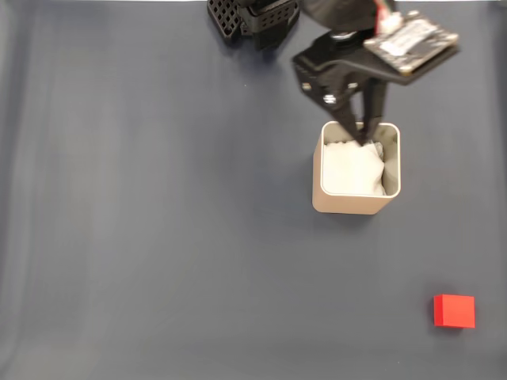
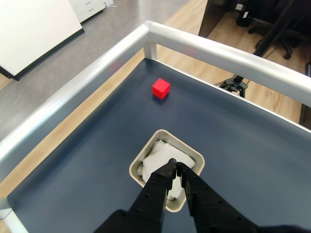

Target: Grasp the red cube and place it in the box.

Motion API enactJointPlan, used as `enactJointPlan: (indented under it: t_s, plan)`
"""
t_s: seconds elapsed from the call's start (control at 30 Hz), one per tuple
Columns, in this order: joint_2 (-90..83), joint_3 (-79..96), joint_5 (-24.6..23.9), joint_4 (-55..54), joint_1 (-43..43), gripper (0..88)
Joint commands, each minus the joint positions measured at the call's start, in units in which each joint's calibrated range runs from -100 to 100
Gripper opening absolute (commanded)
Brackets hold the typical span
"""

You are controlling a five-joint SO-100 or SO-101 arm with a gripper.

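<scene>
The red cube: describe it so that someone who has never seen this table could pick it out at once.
In the fixed view, start from the dark blue table top and find the beige box with white padding, under the end effector. From there go toward the lower right corner of the picture to the red cube, which sits alone on bare surface. It is the one bright red thing, small with plain matte faces.

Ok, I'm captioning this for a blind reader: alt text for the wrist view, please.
The black pincer, fingers together and holding nothing, hangs over the beige box with white padding. The red cube sits apart on the dark blue table, near its metal rail.
</scene>
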Motion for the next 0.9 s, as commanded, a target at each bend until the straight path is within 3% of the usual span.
enactJointPlan:
  t_s: [0.0,0.4,0.87]
  plan:
    - [3.65,-7.73,-0.88,1.78,-3.01,0.2]
    - [18.01,-22.86,-3.42,3.75,-7.27,0.5]
    - [35.58,-41.45,-3.03,3.42,-4.14,0.6]
